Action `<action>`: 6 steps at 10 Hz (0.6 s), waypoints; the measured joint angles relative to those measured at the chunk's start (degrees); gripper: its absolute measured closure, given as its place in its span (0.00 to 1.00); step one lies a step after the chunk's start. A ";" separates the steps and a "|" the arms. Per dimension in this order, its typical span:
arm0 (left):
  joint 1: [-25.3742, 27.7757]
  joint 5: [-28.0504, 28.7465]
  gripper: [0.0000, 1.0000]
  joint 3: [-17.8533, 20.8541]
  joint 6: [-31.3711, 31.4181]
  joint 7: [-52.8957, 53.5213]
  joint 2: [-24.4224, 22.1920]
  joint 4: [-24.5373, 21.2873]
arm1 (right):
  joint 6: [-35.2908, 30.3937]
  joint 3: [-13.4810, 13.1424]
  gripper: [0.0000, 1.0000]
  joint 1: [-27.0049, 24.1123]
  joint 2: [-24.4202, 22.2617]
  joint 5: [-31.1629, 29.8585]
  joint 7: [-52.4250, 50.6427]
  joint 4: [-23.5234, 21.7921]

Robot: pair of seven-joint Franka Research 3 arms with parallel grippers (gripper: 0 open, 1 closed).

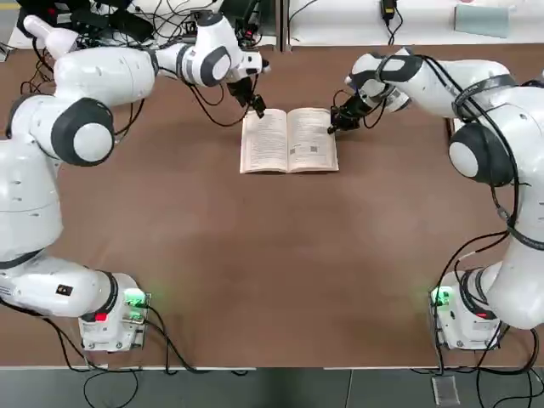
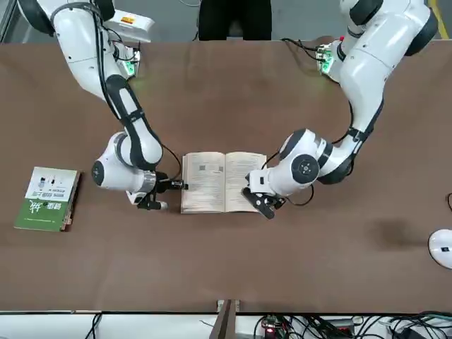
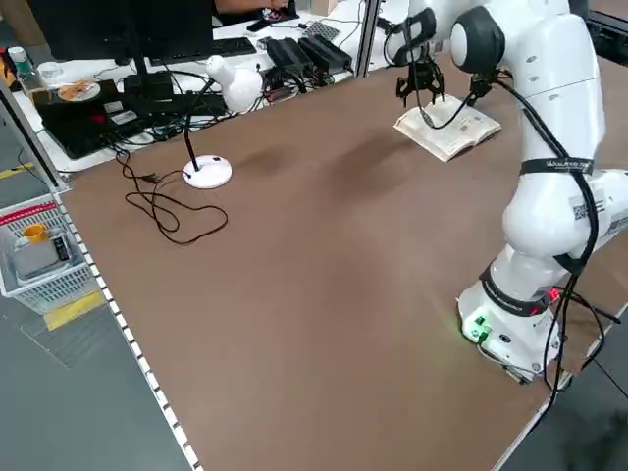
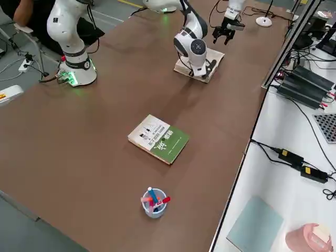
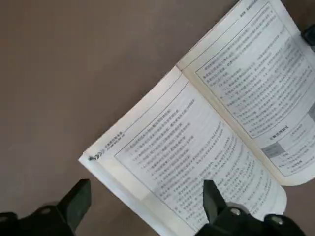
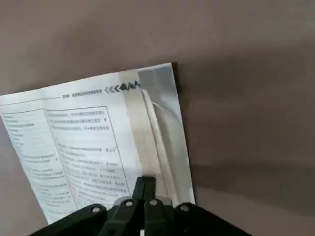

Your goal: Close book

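Arm bases sit nearest in top view; further out the book lies open & flat mid-table, far half. Right gripper, fingers pinched together w/ nothing between, tips pressing the outer edge of the right page; left gripper spread wide, empty, just over the book's far-left corner. Best bet imo: right keeps pinning, left slips one finger under the left cover edge, sweeps it over in an arc, no snagging single pages.
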 joint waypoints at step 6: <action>-1.05 0.00 0.00 0.03 0.42 6.43 3.38 3.00 | 0.84 0.03 0.99 0.26 0.33 0.00 -0.08 -0.01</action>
